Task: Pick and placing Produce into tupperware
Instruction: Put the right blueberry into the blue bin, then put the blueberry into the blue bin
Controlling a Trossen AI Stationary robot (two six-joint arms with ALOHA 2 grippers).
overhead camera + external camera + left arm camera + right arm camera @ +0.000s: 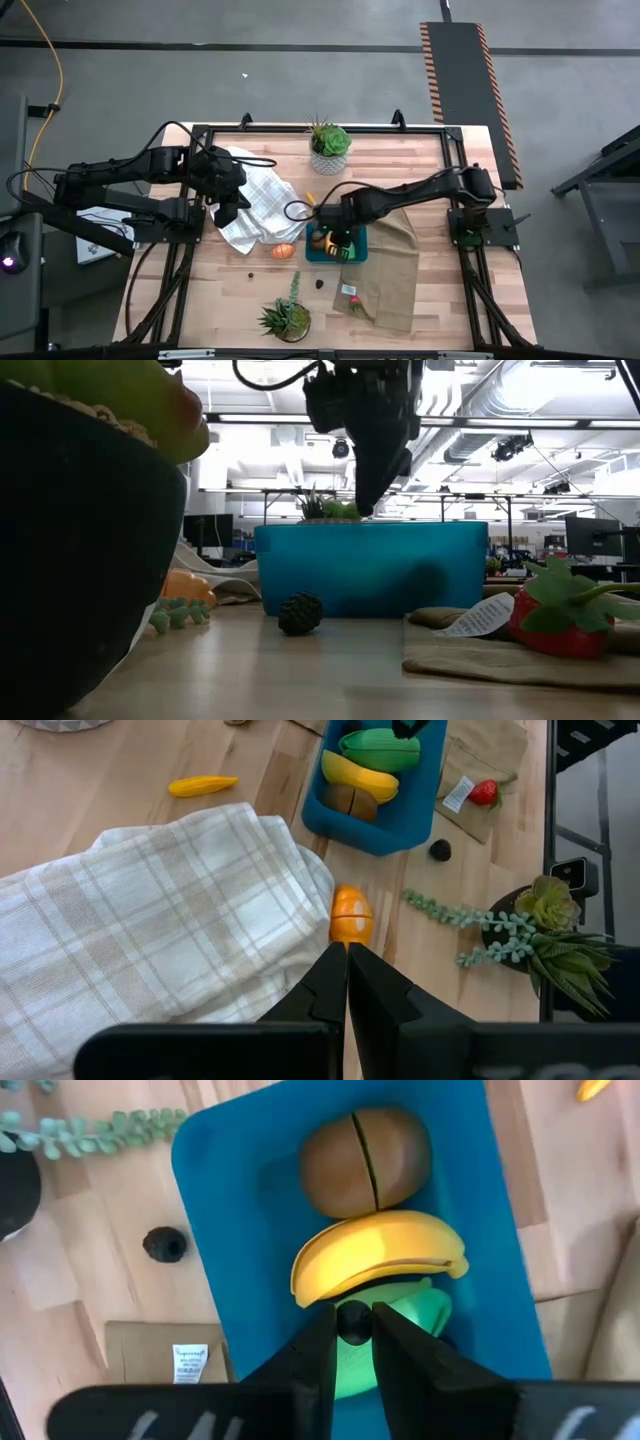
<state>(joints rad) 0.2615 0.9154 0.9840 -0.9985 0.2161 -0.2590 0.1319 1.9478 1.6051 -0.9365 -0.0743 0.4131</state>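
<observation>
From above, my right gripper (338,238) hangs over the teal tupperware (358,254), which sits at the table's middle with its right side on the tan cloth (395,275). My left gripper (228,205) rests over the checked towel (260,205). An orange piece (284,251) lies just beside the towel's edge, near the tupperware, and a yellow piece (310,197) lies beyond the tupperware. 2 potted plants (328,145) stand at opposite table edges.

At table height, the tupperware (370,568) stands behind a small dark berry (300,613); a strawberry (560,622) lies on the cloth (520,655), and my right arm comes down over the container.

Through my left wrist, my fingers (322,992) are pressed together, holding nothing, above the towel (150,910); the orange piece (351,914) lies just past them.

Through my right wrist, my fingers (316,1352) are clamped on another small dark berry, above the bright green piece (400,1325), which lies inside the tupperware (220,1190) beside the banana (378,1256) and the brown round piece (365,1160).
</observation>
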